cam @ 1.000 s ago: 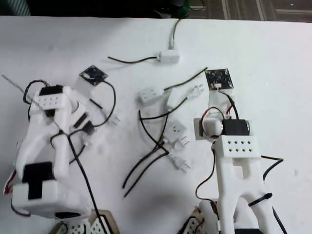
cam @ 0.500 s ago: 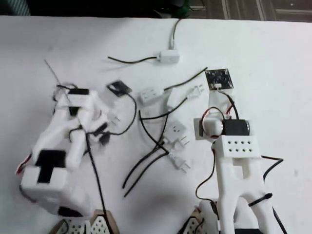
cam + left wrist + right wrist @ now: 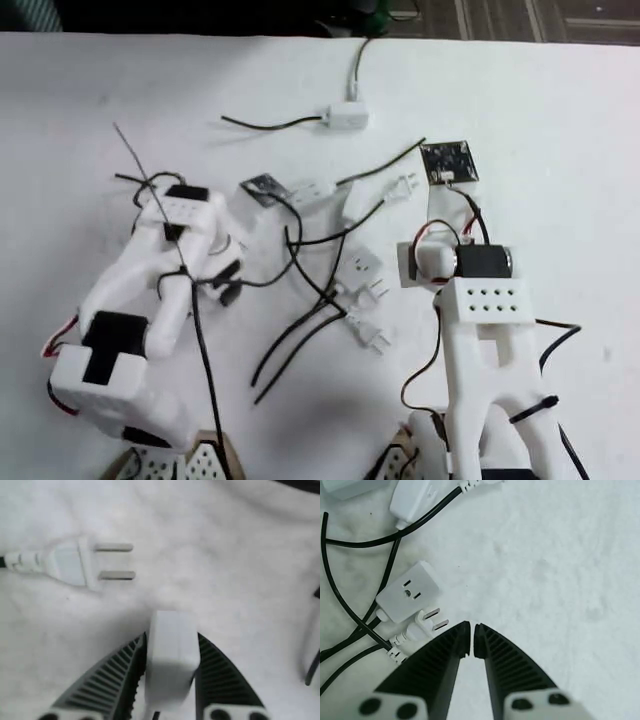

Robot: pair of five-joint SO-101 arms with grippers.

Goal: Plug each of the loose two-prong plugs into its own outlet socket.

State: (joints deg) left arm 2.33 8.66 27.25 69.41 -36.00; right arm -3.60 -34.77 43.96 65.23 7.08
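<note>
Left gripper (image 3: 170,639) first: we see its two ribbed fingers (image 3: 117,667) pressed against the sides of a white block (image 3: 170,652), parted only as wide as that block, and we cannot tell whether the block is a socket or a plug body. Just ahead of the fingertips and off to one side, a loose two-prong plug (image 3: 67,566) lies flat on the white table (image 3: 240,555). It is near the block but apart from it, its prongs (image 3: 115,547) pointing across the gripper's line and not at the block. Between the two grippers we find a tangle of black cables (image 3: 330,298), and farther ahead of the right gripper (image 3: 471,632) a small outlet socket (image 3: 310,192). Well beyond that, a far socket (image 3: 345,117) lies on its own cable. Closer to the right gripper, on its side toward the left gripper and just ahead of its fingertips, a square outlet socket (image 3: 407,597) lies face up. We see a flat-prong plug (image 3: 422,624) just beside it, not plugged in, close to the fingertips but apart from them. A third plug (image 3: 372,340) lies on that same side, a little behind the fingertips. We see the right gripper's fingers drawn together to a thin slit, holding nothing, their tips over bare table
</note>
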